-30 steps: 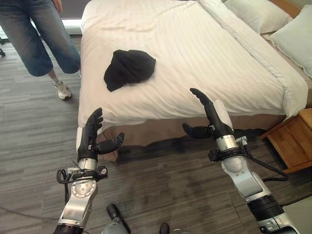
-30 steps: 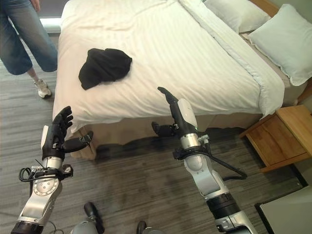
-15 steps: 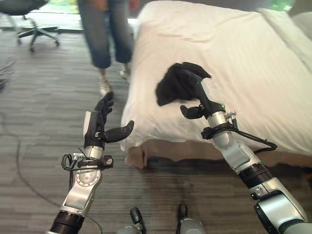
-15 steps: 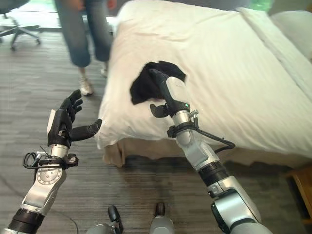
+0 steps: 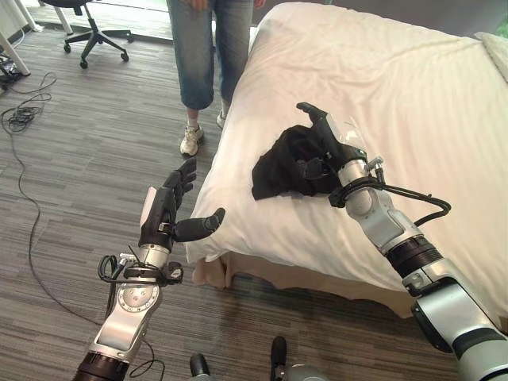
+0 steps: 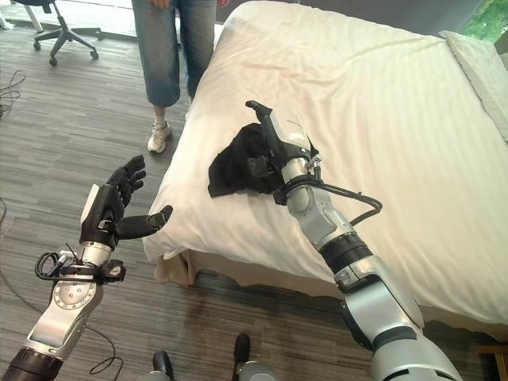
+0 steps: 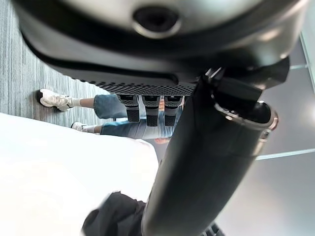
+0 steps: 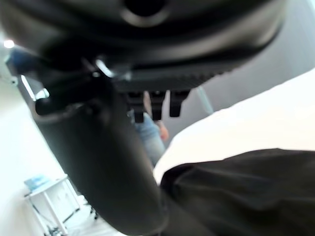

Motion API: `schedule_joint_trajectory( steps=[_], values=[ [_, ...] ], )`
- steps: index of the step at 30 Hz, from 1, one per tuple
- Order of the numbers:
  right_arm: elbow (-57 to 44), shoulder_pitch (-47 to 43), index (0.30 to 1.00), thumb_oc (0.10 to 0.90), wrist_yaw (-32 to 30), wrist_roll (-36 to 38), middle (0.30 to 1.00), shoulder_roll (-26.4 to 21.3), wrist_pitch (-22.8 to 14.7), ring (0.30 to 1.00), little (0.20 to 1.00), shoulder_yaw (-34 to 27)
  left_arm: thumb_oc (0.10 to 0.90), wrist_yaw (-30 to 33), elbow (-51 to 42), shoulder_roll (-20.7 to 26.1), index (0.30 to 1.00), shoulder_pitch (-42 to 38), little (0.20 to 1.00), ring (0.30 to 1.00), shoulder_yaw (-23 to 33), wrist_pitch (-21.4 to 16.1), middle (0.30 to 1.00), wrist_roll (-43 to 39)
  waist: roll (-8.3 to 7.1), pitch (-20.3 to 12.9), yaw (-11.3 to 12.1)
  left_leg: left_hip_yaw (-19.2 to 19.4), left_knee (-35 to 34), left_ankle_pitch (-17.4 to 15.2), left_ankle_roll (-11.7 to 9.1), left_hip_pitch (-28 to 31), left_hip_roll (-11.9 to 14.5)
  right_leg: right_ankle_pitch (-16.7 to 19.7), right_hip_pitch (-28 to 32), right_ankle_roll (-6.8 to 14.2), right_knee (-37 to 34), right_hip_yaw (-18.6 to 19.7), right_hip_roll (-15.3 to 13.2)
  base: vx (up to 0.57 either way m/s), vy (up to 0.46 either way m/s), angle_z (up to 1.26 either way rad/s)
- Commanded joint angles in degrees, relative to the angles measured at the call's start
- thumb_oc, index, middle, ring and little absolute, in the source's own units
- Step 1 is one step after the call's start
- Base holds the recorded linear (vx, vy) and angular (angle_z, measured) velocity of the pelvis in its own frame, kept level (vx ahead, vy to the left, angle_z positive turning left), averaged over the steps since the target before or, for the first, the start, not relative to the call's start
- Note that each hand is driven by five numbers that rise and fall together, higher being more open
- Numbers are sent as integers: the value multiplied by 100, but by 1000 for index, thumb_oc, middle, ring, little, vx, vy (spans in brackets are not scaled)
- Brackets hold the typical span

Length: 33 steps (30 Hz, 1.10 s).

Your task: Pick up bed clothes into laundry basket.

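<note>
A crumpled black garment (image 5: 278, 163) lies on the white bed (image 5: 397, 95), near the bed's left edge. My right hand (image 5: 327, 136) reaches over the mattress and rests at the garment's right side, fingers straight and thumb spread, open. In the right wrist view the black garment (image 8: 246, 191) lies just past the thumb (image 8: 103, 162). My left hand (image 5: 163, 213) is held up open over the floor, left of the bed's near corner, with nothing in it. The left wrist view looks across the bed (image 7: 59, 167) to the garment (image 7: 110, 219).
A person (image 5: 210, 48) in cropped jeans and white shoes stands on the floor by the bed's left side. An office chair (image 5: 87, 20) is at the far left, with loose cables (image 5: 24, 119) on the wood floor (image 5: 95, 143).
The camera has swung left and closer to the bed. My right hand went from the bed's near side up over the mattress to the black garment. The left hand stays raised and open.
</note>
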Motion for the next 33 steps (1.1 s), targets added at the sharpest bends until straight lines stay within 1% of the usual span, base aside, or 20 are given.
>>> schedule_joint_trajectory(
  steps=[1, 9, 12, 13, 16, 17, 20, 21, 27, 30, 31, 32, 33],
  values=[
    [-19, -966, 900, 800, -382, -39, 900, 144, -259, 900, 900, -130, 800, -89, -790, 320, 900, -222, 900, 900, 89, -657, 900, -74, -128, -372, 131, 241, 6, -892, -165, 275, 48, -692, 108, 414, 39, -292, -423, 81, -57, 36],
    [27, -836, 900, 800, -333, -296, 900, 257, -212, 900, 900, -33, 800, -254, -977, 391, 900, -65, 900, 900, 59, -627, 900, -129, -8, -247, 116, 266, 6, -780, -243, 92, 174, -756, -29, 366, 39, -348, -329, 59, -61, 10],
    [128, -896, 900, 800, -370, -286, 900, 268, -200, 900, 900, -41, 800, -273, -1003, 388, 900, -82, 900, 900, 25, -640, 900, -134, 12, -210, 120, 269, 6, -746, -265, 19, 208, -766, -86, 348, 39, -362, -312, 15, -50, 0],
    [213, -892, 900, 800, -403, -226, 900, 324, -189, 900, 900, -61, 800, -292, -1011, 387, 900, -99, 900, 900, -13, -636, 900, -138, 54, -170, 126, 267, 6, -718, -283, -40, 232, -773, -139, 330, 39, -376, -297, 13, -61, 0],
    [322, -901, 900, 800, -423, -214, 900, 305, -165, 900, 900, -93, 800, -311, -1023, 395, 900, -113, 900, 900, -31, -645, 900, -158, 88, -130, 121, 275, 6, -703, -305, -71, 251, -793, -159, 324, 39, -397, -280, 9, -26, 1],
    [434, -967, 900, 800, -474, -228, 900, 280, -140, 900, 900, -100, 800, -310, -1041, 424, 900, -139, 900, 900, -32, -654, 900, -167, 134, -100, 131, 259, 6, -668, -328, -122, 272, -805, -188, 316, 39, -418, -271, 18, -49, 3],
    [589, -1075, 900, 800, -494, -240, 900, 239, -131, 900, 900, -65, 800, -341, -1055, 434, 900, -137, 900, 900, -54, -660, 900, -192, 169, -85, 144, 243, 6, -654, -344, -146, 292, -819, -187, 311, 39, -448, -261, 16, -33, 9],
    [714, -1263, 900, 800, -516, -220, 900, 177, -128, 900, 900, -24, 800, -363, -1061, 458, 900, -155, 900, 900, -76, -700, 900, -256, 209, -69, 153, 239, 6, -619, -361, -176, 312, -829, -198, 299, 39, -460, -247, 6, -33, 10],
    [972, -1832, 900, 800, -575, -234, 900, 31, -126, 900, 900, 189, 800, -375, -1092, 567, 900, -278, 900, 900, -127, -734, 900, -257, 313, 75, 180, 274, 6, -531, -407, -348, 353, -830, -373, 276, 39, -456, -194, -9, -23, 3],
    [1034, -1902, 900, 800, -615, -193, 900, 49, -125, 900, 900, 186, 800, -368, -1097, 562, 900, -312, 900, 900, -137, -744, 900, -281, 346, 105, 189, 298, 6, -497, -427, -409, 377, -825, -446, 268, 39, -465, -185, -11, -30, 0],
    [1079, -1909, 860, 773, -622, -146, 860, 23, -134, 860, 860, 185, 800, -350, -1075, 540, 900, -335, 900, 900, -130, -751, 900, -280, 370, 150, 188, 311, 6, -480, -436, -452, 393, -823, -492, 256, 39, -464, -175, -13, -33, 1],
    [1102, -1899, 540, 560, -626, -112, 540, 35, -110, 540, 540, 185, 800, -322, -1060, 537, 900, -350, 900, 900, -126, -740, 900, -256, 387, 177, 190, 322, 6, -479, -435, -467, 401, -830, -514, 249, 39, -451, -172, -13, -33, 1],
    [1102, -1899, 300, 400, -626, -112, 300, 35, -110, 300, 300, 185, 800, -322, -1060, 537, 900, -350, 900, 900, -126, -740, 900, -256, 387, 177, 190, 323, 6, -479, -435, -468, 401, -830, -515, 248, 39, -451, -171, 0, 0, 0]
  ],
)
